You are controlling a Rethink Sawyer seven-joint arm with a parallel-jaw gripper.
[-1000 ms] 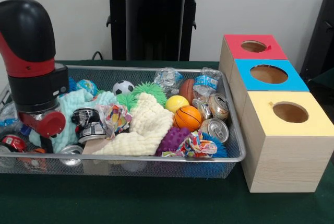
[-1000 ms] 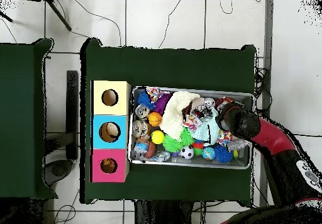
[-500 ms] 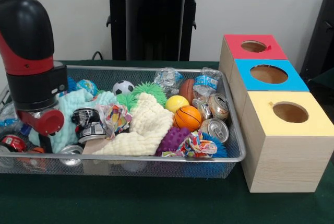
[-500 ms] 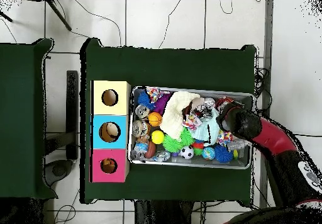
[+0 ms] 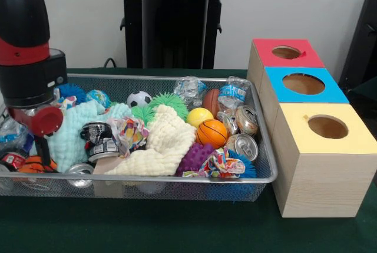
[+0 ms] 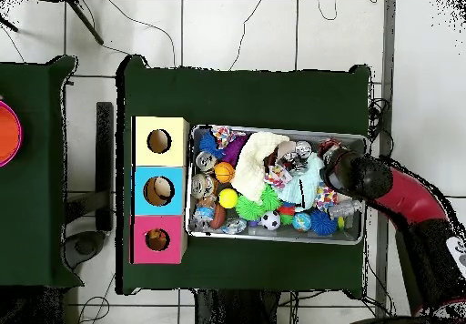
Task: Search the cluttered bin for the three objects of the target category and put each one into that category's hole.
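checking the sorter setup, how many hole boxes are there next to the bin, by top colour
red-topped box: 1
blue-topped box: 1
yellow-topped box: 1
total: 3

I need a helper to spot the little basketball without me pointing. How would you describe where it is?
Start at the wire mesh bin beside the three coloured boxes. In its half nearer the boxes, just in front of the plain yellow ball, sits the basketball. It is the only orange ball with black seam lines in that half.
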